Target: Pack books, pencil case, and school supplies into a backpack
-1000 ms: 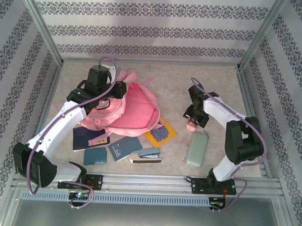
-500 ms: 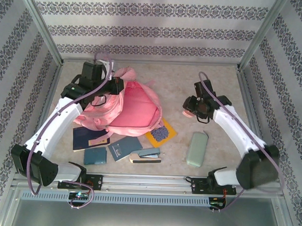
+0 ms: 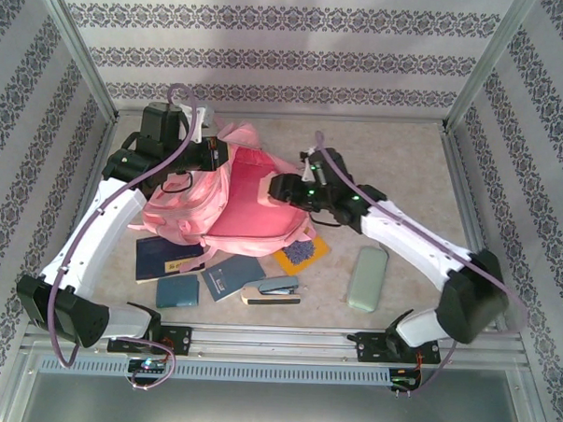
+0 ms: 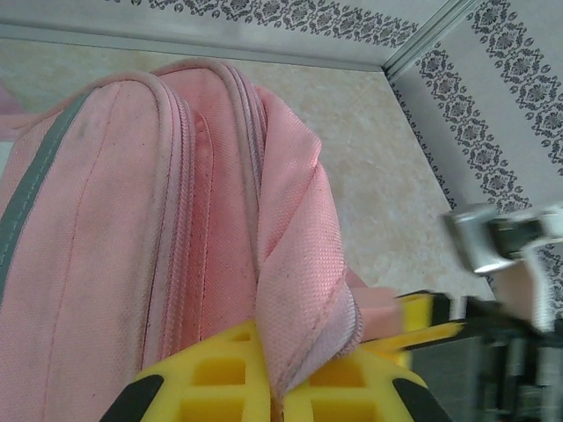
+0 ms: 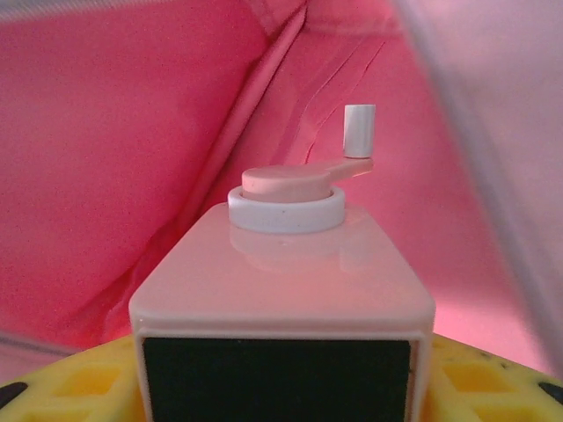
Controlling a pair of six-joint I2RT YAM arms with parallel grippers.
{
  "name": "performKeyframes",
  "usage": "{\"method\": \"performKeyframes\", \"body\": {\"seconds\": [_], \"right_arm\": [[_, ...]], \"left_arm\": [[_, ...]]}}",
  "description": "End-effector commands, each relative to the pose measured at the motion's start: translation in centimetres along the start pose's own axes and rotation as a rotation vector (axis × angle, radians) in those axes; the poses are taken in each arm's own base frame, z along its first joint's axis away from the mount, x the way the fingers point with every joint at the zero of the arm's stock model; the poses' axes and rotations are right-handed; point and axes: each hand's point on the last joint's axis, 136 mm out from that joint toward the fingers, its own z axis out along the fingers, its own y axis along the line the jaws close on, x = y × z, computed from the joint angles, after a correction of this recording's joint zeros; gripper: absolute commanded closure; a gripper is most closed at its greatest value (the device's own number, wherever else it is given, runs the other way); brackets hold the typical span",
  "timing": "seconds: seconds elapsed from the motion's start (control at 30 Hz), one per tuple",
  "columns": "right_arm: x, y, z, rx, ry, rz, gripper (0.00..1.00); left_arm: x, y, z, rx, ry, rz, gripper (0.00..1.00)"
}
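Patterned wallpaper rings the beige table (image 3: 395,169) in your top view. Your backpack (image 3: 253,210) lies left of centre with its mouth gaping. The left gripper (image 3: 218,156) is clamped on its upper rim, and the right gripper (image 3: 281,187) hangs at the opening. You can see nothing lying inside yet. The navy book (image 3: 167,256), teal book (image 3: 177,291), yellow book (image 3: 300,253), stapler (image 3: 273,287) and pencil case (image 3: 367,277) all lie on the table below the bag, so nearly the whole job is left. A second ago your right arm stood in the right half of the frame, well apart from the bag. It has since swung across, and the left has lifted the rim slightly.

In your left wrist view, yellow fingers (image 4: 242,338) at the bottom edge pinch a fold of pink fabric.

In your right wrist view, the fingers (image 5: 79,374) hold a pink crank sharpener (image 5: 281,264) with pink lining all round it. It looks to be the first item going in.
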Motion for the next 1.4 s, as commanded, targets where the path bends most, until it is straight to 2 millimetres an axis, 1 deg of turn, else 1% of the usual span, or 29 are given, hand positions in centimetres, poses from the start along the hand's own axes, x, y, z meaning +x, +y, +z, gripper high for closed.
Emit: {"method": "performKeyframes", "body": {"seconds": [0.0,0.03,0.1,0.23,0.27,0.33,0.4,0.43,0.47,0.53,0.63,0.67,0.7,0.73,0.77,0.83,0.9,1.03,1.1,1.13,1.17,1.3,1.33,1.37], "right_arm": [[-2.1,5.4,2.1,-0.163,-0.043,0.019,0.75],[-2.0,5.9,3.2,-0.174,-0.034,0.025,0.75],[-2.2,7.4,5.7,-0.213,-0.024,0.045,0.74],[-2.3,9.0,11.0,-0.227,0.011,0.093,0.7],[-2.2,9.2,12.5,-0.229,0.022,0.109,0.63],[-2.0,9.8,14.9,-0.236,0.031,0.125,0.43],[-1.9,10.3,17.0,-0.24,0.035,0.129,0.14],[-2.0,10.3,17.7,-0.24,0.033,0.126,0.04],[-2.1,10.6,18.0,-0.242,0.025,0.12,0.02],[-2.4,11.1,17.9,-0.255,0.0,0.093,0.02],[-2.8,11.5,16.4,-0.257,-0.026,0.012,0.02],[-3.0,11.6,15.5,-0.253,-0.031,-0.026,0.02],[-3.2,11.9,14.3,-0.249,-0.045,-0.076,0.02],[-3.3,11.8,13.3,-0.235,-0.058,-0.122,0.02],[-3.3,11.8,11.7,-0.215,-0.08,-0.18,0.02],[-3.5,10.8,8.9,-0.156,-0.123,-0.272,0.02],[-3.2,9.9,5.7,-0.124,-0.148,-0.373,0.02],[-1.5,7.3,0.5,-0.056,-0.145,-0.544,0.02],[0.0,5.7,-1.8,-0.011,-0.119,-0.652,0.05],[0.8,5.0,-2.7,-0.002,-0.105,-0.695,0.06],[1.4,4.0,-3.6,0.029,-0.094,-0.729,0.06],[3.4,-0.8,-6.5,0.175,-0.041,-0.789,0.05],[3.8,-1.7,-6.8,0.19,-0.033,-0.787,0.05],[4.2,-2.1,-7.2,0.191,-0.028,-0.79,0.06]], "left_arm": [[-4.1,-2.9,-2.0,0.113,-0.146,0.018,1.0],[-4.2,-3.0,-2.0,0.118,-0.15,0.014,1.0],[-4.4,-3.2,-1.9,0.132,-0.154,0.007,1.0],[-4.9,-3.3,-1.9,0.139,-0.169,-0.006,1.0],[-5.1,-3.3,-1.9,0.141,-0.174,-0.01,1.0],[-5.7,-3.4,-2.0,0.149,-0.185,-0.017,1.0],[-6.3,-3.3,-1.9,0.152,-0.195,-0.026,1.0],[-6.6,-3.3,-2.0,0.155,-0.201,-0.029,1.0],[-6.9,-3.2,-1.9,0.155,-0.204,-0.03,1.0],[-7.3,-2.8,-1.9,0.151,-0.206,-0.036,1.0],[-7.7,-2.0,-1.9,0.141,-0.215,-0.051,1.0],[-7.8,-1.7,-1.8,0.139,-0.217,-0.055,1.0],[-7.8,-1.5,-1.8,0.136,-0.218,-0.06,1.0],[-7.8,-1.2,-1.7,0.131,-0.218,-0.064,1.0],[-7.7,-1.0,-1.7,0.128,-0.216,-0.067,1.0],[-7.6,-0.7,-1.7,0.125,-0.218,-0.064,1.0],[-7.3,-0.6,-1.6,0.125,-0.212,-0.062,1.0],[-6.7,-0.5,-1.8,0.131,-0.209,-0.069,1.0],[-6.3,-0.6,-1.8,0.141,-0.204,-0.078,1.0],[-6.1,-0.7,-1.9,0.147,-0.204,-0.076,1.0],[-5.9,-0.8,-2.0,0.152,-0.203,-0.074,1.0],[-5.1,-0.8,-2.3,0.158,-0.212,-0.069,1.0],[-5.0,-0.7,-2.2,0.158,-0.212,-0.071,1.0],[-5.0,-0.7,-2.3,0.157,-0.214,-0.065,1.0]]}}
